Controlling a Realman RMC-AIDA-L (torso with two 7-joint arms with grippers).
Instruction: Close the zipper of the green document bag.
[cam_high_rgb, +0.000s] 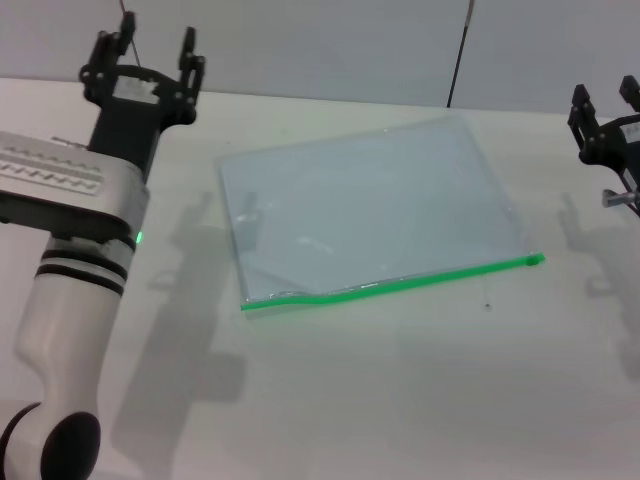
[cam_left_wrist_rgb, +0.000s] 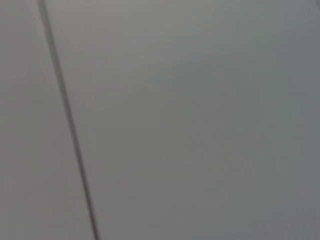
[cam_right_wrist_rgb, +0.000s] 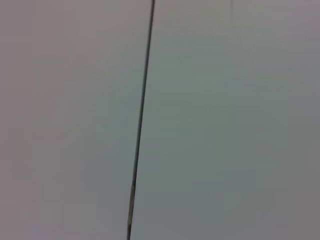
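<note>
The green document bag (cam_high_rgb: 370, 205) lies flat at the centre of the white table (cam_high_rgb: 400, 400), its zipper (cam_high_rgb: 390, 285) running along the edge nearest the robot. The left gripper (cam_high_rgb: 153, 50), fingers apart and holding nothing, hangs well off at the bag's 10 o'clock. The right gripper (cam_high_rgb: 605, 100), also spread and empty, waits at its 3 o'clock. Both wrist views show only blank grey wall.
</note>
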